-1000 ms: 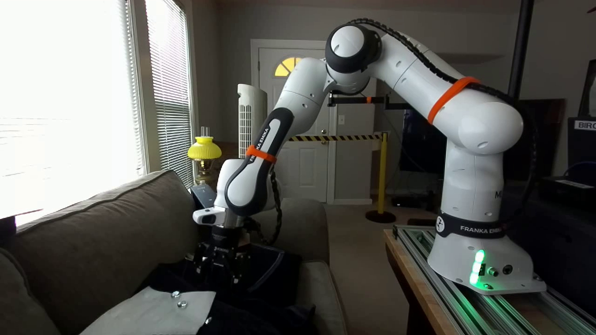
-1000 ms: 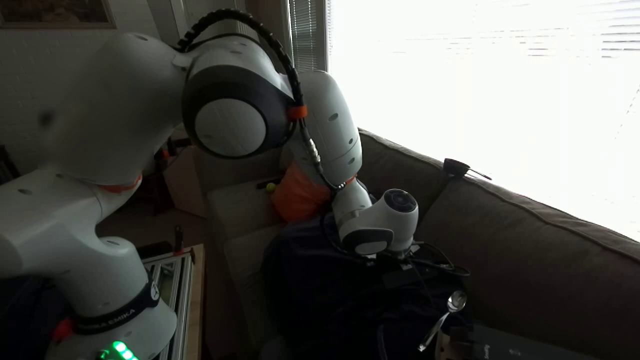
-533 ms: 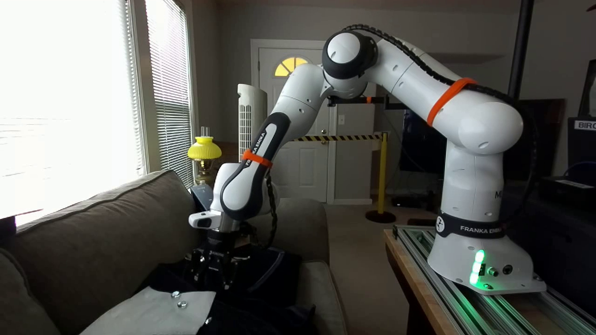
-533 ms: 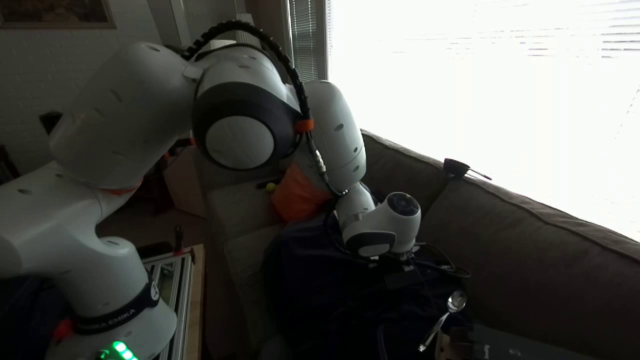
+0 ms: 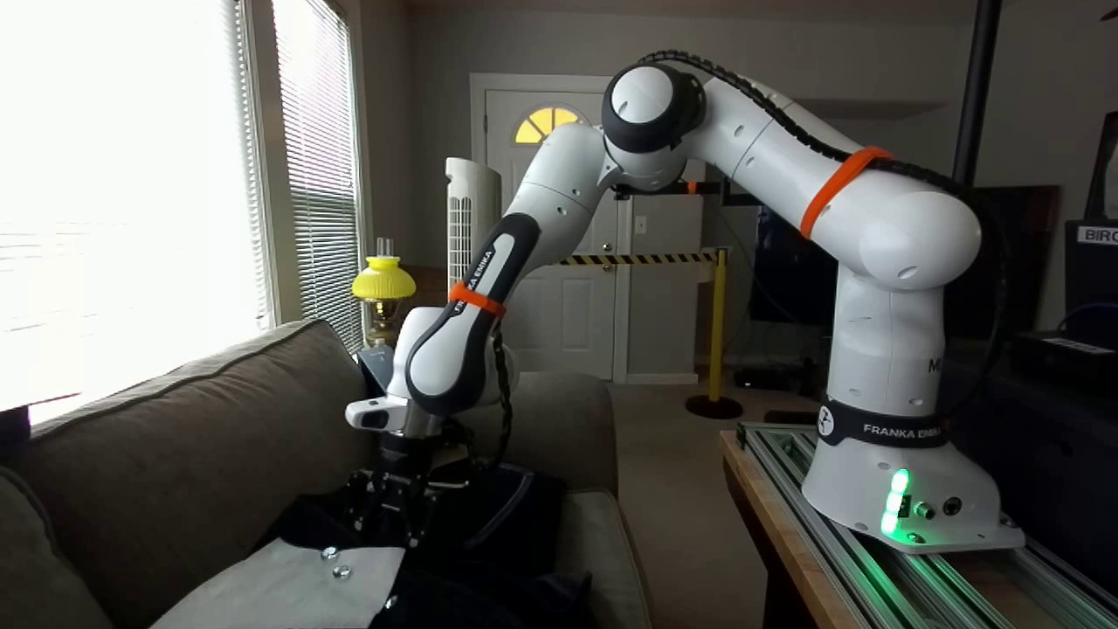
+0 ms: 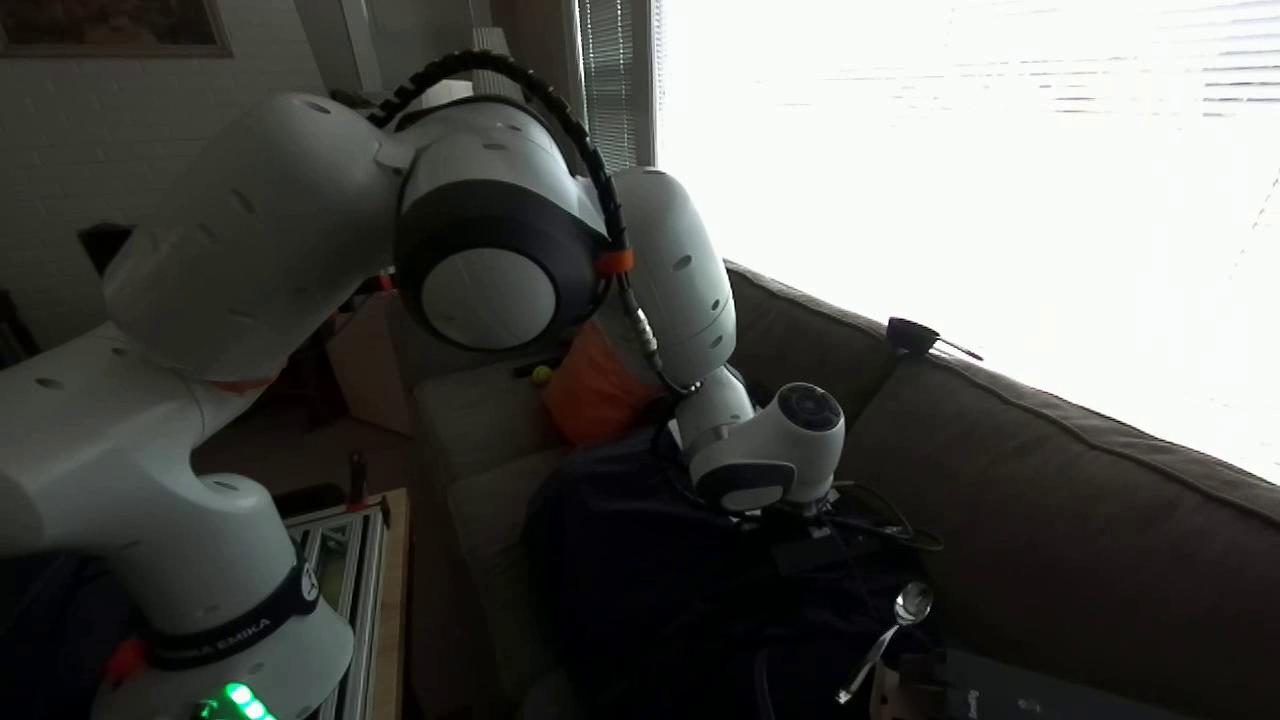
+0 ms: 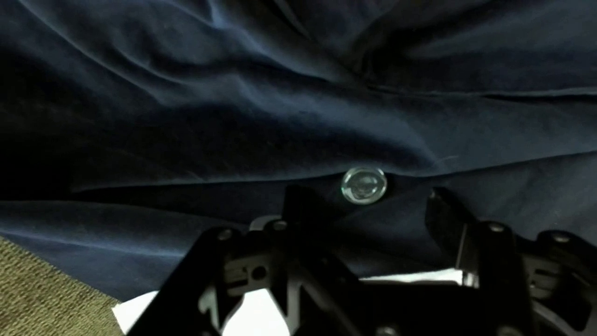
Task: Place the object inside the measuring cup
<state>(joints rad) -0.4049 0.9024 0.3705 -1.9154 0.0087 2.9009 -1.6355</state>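
Note:
A clear round glass piece [image 7: 364, 185] lies on dark blue cloth [image 7: 280, 116] in the wrist view. My gripper [image 7: 368, 199] is open and empty there, and the glass piece appears between and just beyond its fingertips. The gripper also shows in an exterior view [image 5: 386, 531], low over the dark cloth. A shiny metal utensil with a round bowl and long handle [image 6: 912, 603] lies in an exterior view. A dark cup-like thing with a thin handle [image 6: 910, 337] rests on the sofa back. I cannot tell which of these is the measuring cup.
More clear glass pieces [image 5: 341, 571] lie on a pale cloth [image 5: 279, 585] beside the gripper. The sofa back [image 5: 210, 437] rises along one side. A grey box [image 6: 1030, 690] lies near the metal utensil. An orange thing [image 6: 600, 390] is farther along the sofa.
The arm has lowered at the elbow. In an exterior view the gripper has moved left, toward the pale cloth. The glass pieces and the metal utensil have not moved.

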